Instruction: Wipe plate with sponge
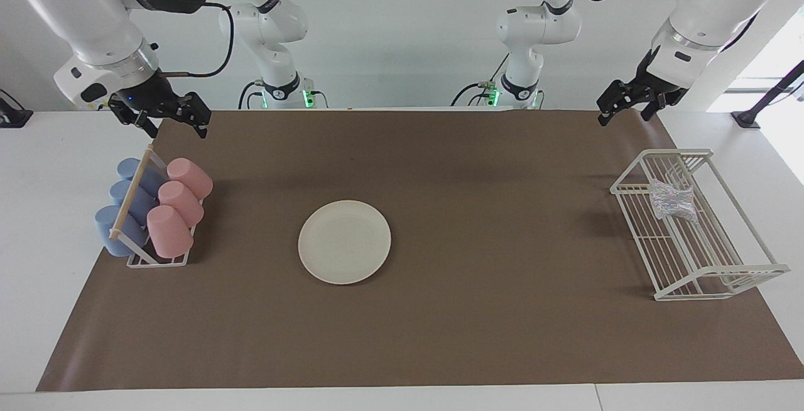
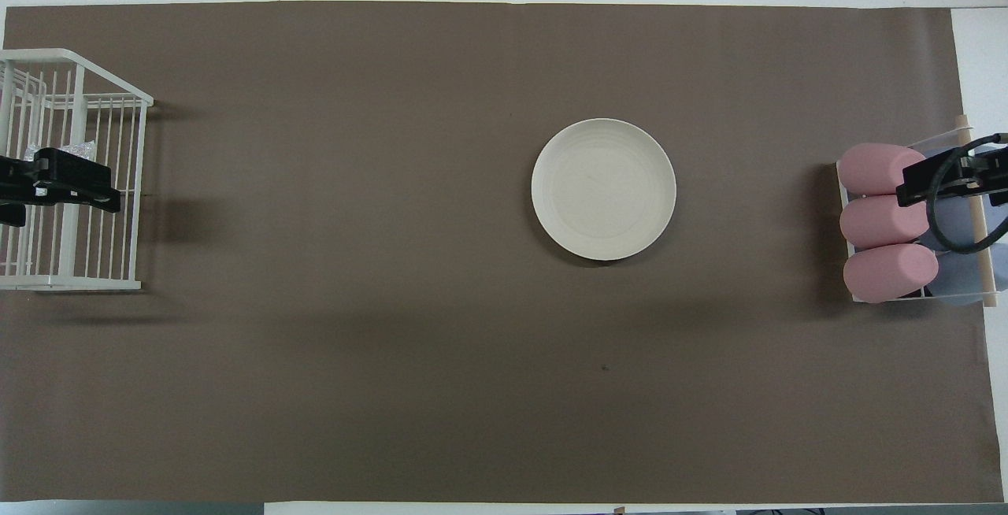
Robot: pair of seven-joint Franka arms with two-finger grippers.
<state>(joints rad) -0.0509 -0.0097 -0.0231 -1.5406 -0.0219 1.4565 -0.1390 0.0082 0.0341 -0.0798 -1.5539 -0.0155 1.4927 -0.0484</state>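
On a brown mat (image 1: 440, 335) covering the counter (image 1: 38, 260), the plate (image 1: 344, 242) lies flat and bare near the middle — cream-white and round. Well away from the plate, toward the left arm's end, a white wire basket (image 1: 722, 282) holds the sponge (image 1: 672, 201), a small glittery silver pad. Toward the right arm's end, also well apart from the plate, a rack (image 1: 157, 261) carries pink cups (image 1: 169, 230) and blue cups (image 1: 113, 230). Left end effector (image 1: 628, 104) hangs above the basket's end — its fingers are spread. Right end effector (image 1: 171, 119) hangs above the rack with fingers spread, holding nothing.
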